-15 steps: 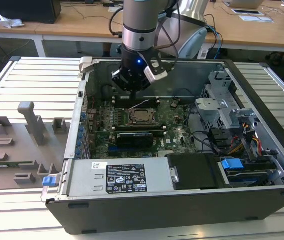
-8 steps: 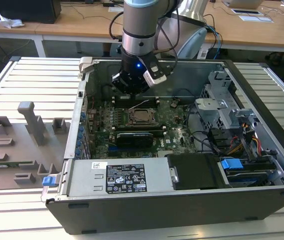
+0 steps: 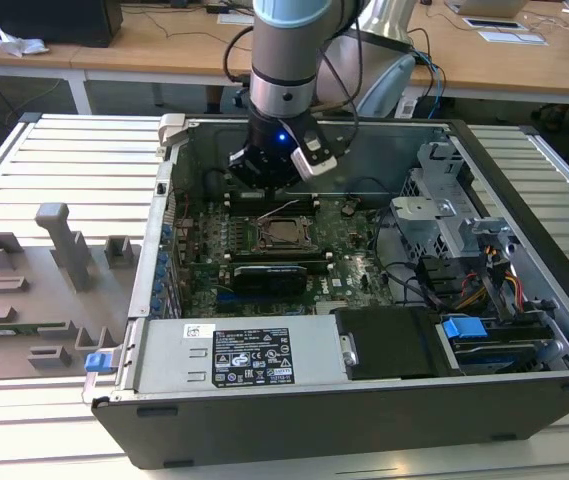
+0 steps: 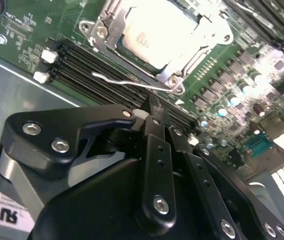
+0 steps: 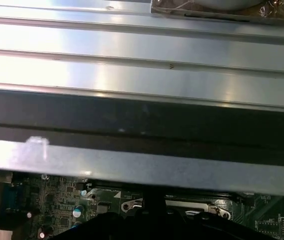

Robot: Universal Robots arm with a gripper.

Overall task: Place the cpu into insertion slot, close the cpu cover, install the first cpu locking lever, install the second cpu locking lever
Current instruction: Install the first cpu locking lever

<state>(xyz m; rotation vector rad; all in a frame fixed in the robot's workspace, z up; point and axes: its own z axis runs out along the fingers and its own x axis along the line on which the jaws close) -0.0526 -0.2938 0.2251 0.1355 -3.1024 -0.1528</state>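
— Fingers?
— The gripper point(image 4: 154, 117) is pinched closed, empty, tips just short of a thin wire lever point(image 4: 132, 82).
— The cpu point(image 4: 154, 35)?
— At twelve o'clock beyond them — flat, pale silvery square seated in the metal-rimmed insertion slot point(image 3: 282, 235) on the green motherboard point(image 4: 27, 37).

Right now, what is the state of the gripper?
Gripper: jaws shut, holding nothing, above the motherboard beside the insertion slot.
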